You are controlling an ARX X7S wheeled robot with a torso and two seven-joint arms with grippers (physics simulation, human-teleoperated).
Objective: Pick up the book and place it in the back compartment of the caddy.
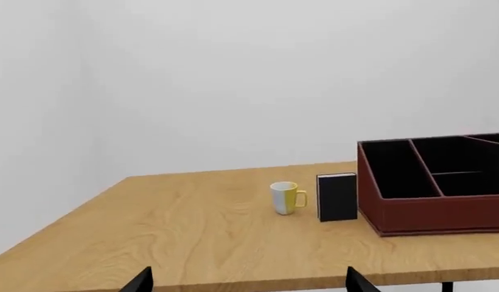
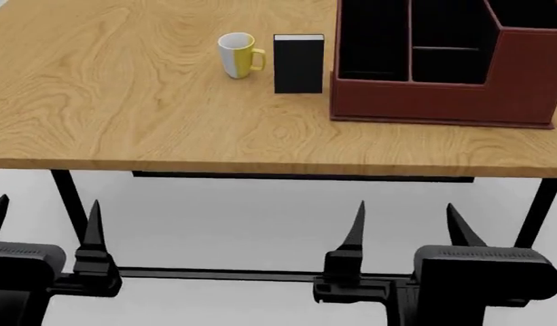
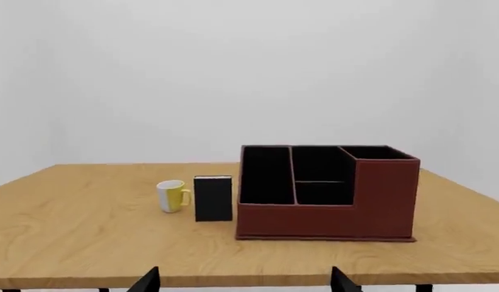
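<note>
— Book point(image 2: 299, 63) position?
— Upright on tabletop point(image 2: 124, 122), between mug point(image 2: 238, 55) and caddy point(image 2: 441, 98), just beside the caddy.
— Fingers?
— My left fingers point(image 2: 93, 227) and right fingers point(image 2: 356, 227) are both spread apart, grasping nothing, below the tabletop edge.

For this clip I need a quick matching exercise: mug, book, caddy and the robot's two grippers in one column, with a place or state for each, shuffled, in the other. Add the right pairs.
Column one:
1. mug
2. book
3. caddy
4. left gripper and right gripper

Column two:
A. red-brown box with black sections inside, standing on the table
B. open and empty, below the table's near edge
C. white and yellow, with a yellow handle
D. black cover, standing upright between the mug and the caddy

Pairs: 1-C, 2-D, 3-A, 4-B
</note>
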